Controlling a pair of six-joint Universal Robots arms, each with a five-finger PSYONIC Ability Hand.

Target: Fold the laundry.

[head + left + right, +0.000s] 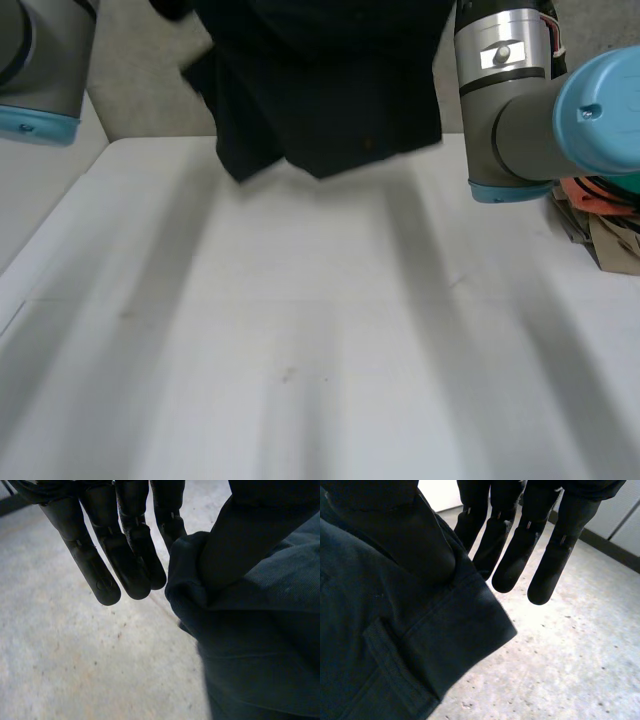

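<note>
Near-black garment [330,90] against a white tabletop [300,340].
The garment is plain throughout, black to very dark blue, with its seams and hems stitched in the same dark thread. The tabletop is plain white, with a few small brownish specks. The left arm [40,50] and the right arm [520,130] are grey with light-blue caps, and the right arm also has a bright silver metal band. The left hand [125,555] and the right hand [515,555] are matt black all over. The floor [75,655] is pale grey, speckled with darker and faintly reddish flecks. Beside the right arm an orange-red thing [600,192] shows above brown scraps [615,245] of a dull cardboard tan.
</note>
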